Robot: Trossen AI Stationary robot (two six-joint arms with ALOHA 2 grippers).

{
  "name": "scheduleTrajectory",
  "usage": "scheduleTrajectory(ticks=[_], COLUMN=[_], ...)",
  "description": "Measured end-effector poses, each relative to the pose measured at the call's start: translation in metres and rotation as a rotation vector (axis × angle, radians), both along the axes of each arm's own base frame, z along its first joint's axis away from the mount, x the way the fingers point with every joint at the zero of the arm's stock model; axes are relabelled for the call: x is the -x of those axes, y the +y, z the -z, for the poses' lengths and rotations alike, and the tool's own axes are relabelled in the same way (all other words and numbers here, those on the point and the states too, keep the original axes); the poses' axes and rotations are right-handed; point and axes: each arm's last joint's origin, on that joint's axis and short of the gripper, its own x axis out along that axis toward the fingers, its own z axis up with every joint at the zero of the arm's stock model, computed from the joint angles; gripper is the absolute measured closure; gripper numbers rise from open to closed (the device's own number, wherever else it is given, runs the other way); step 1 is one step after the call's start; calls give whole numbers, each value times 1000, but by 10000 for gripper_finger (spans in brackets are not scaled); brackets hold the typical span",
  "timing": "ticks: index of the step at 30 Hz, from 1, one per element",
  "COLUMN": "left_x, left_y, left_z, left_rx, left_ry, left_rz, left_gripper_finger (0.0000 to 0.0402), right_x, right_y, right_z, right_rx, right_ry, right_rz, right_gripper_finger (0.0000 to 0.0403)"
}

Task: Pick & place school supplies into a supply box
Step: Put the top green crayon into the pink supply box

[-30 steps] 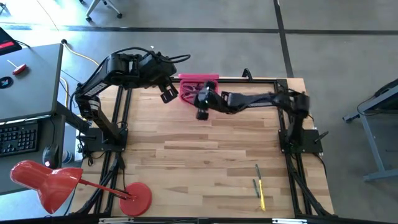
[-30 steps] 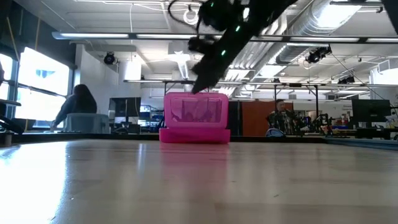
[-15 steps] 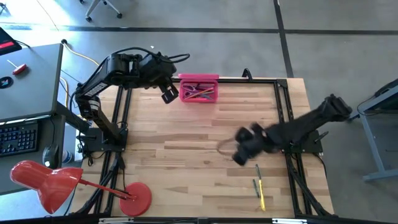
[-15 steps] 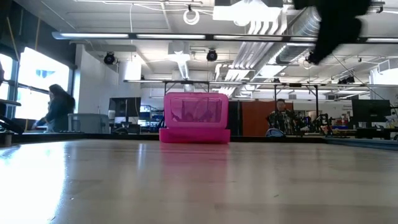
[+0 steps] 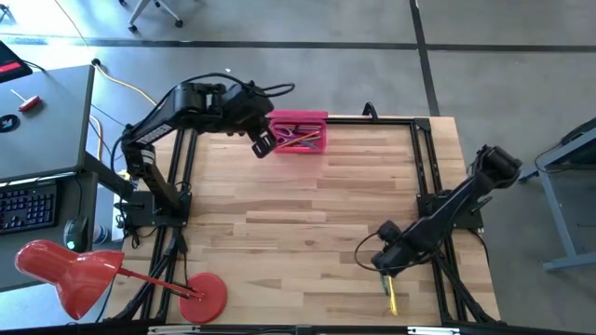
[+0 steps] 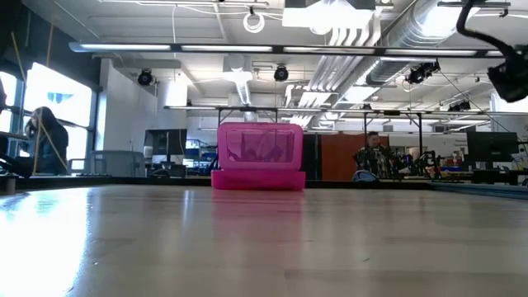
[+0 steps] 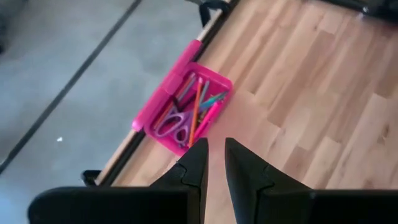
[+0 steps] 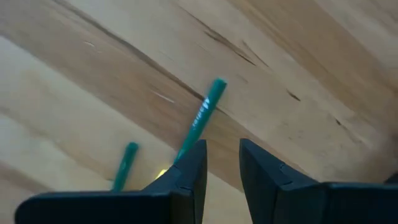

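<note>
Now, step: R arm going for the loose pencils at the near right desk edge; judged pick not yet made.
R gripper: low over the pencils in high view; fingers slightly apart w/ nothing between them, a narrow gap.
Green pencil: lies flat on the desk, angled, one end running under the R fingers; not centred in the gap yet.
2nd green pencil: just beside the first, partly cut off; a bit of yellow shows between them near the finger.
Yellow pencil: near front edge in high view, just past the R gripper.
Supply box: far edge of desk, lid up, well apart from the pencils; already holds purple scissors & several pens.
L gripper: waits just beside the box; fingers nearly together, grasping nothing.
How to do it well: probably widen the gap first, line fingers across one pencil only, centre on its shaft, go down till near the wood, then close.
Risk: pencils are thin & close together; could pinch two or roll one off.
After: carry is long, so firm mid-shaft grip looks best.
</note>
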Motion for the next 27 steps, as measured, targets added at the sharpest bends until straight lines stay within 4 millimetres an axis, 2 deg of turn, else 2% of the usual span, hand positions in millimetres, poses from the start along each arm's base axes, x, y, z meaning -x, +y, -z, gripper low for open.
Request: scheduleTrajectory(ticks=[9, 18, 21, 25, 27], left_x=[-11, -13, -13, -13, -13], left_y=[1, 2, 2, 2, 2], left_z=[5, 7, 7, 7, 7], left_rx=[-5, -13, -15, -24, -29], left_ry=[9, 31, 36, 46, 50], left_rz=[25, 46, 50, 64, 70], left_gripper_finger=[318, 318, 318, 318, 318], right_x=[-7, -3, -4, -7, -10], right_y=[-6, -14, -16, -20, -23], right_z=[19, 35, 36, 36, 35], right_rx=[-58, -77, -73, -66, -77], right_ry=[-65, -83, -79, -81, -81], right_rz=[23, 15, -12, -37, -58], right_gripper_finger=[330, 334, 350, 392, 395])
